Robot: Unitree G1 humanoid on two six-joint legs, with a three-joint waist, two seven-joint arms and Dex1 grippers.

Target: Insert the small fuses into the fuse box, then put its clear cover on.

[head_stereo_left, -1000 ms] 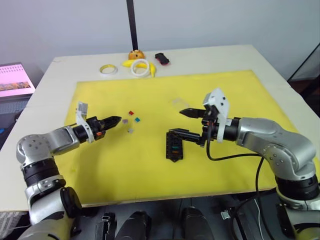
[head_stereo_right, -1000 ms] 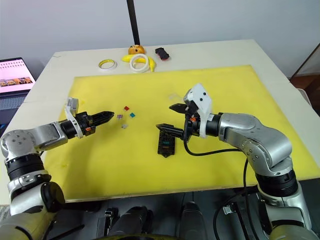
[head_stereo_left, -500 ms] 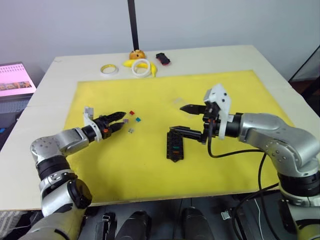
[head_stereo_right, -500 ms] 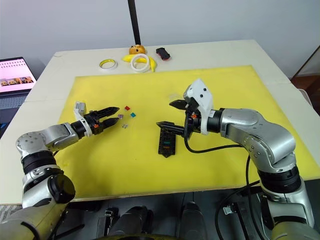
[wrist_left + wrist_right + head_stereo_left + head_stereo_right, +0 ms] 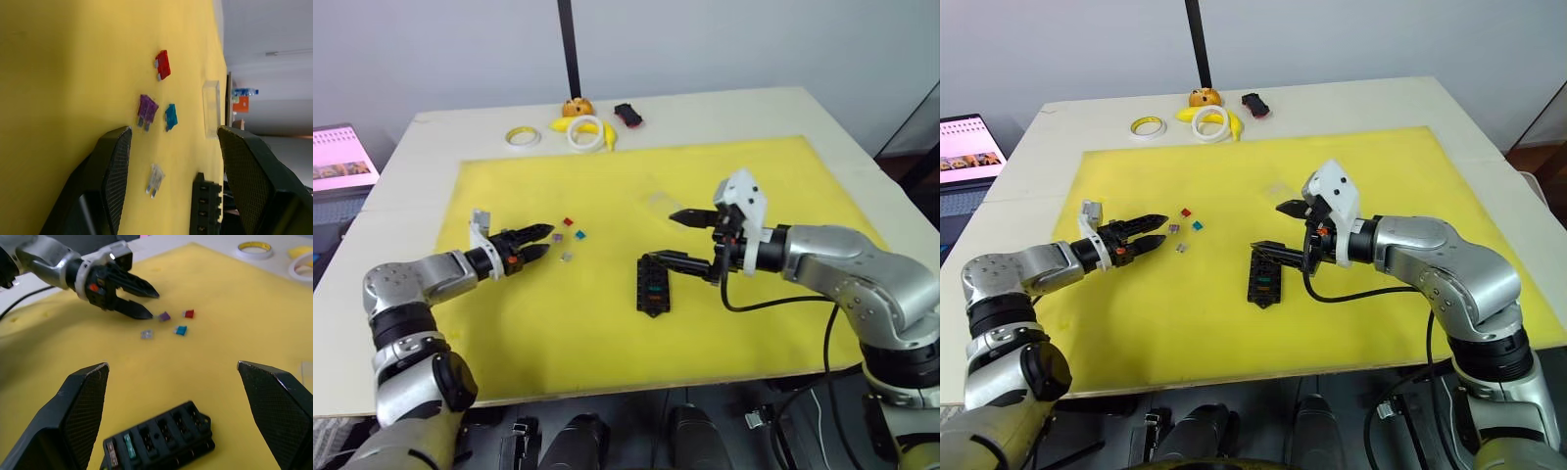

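While four fuses lie loose on the mat, each view adds its part:

Head view, left gripper (image 5: 541, 242): fingers parted, empty, tips just short of the small fuses (image 5: 572, 238) ahead of it.
Head view, right gripper (image 5: 672, 236): spread wide, holding nothing; the fuse box (image 5: 653, 285) lies flat directly under its lower finger.
Left wrist view, fuses: purple fuse (image 5: 147, 110) nearest, between the fingertips' line; teal fuse (image 5: 170, 116) just beside it, red fuse (image 5: 163, 65) beyond, grey fuse (image 5: 155, 178) off toward the box.
Left wrist view, clear cover (image 5: 211, 108): past the fuses, lying flat.
Right wrist view, box: a teal fuse and another already seated at one end, other slots look empty.
Handling: fuses likely featherlight, rigid, slippery; probably best pinched across the flat plastic faces, blades left free.
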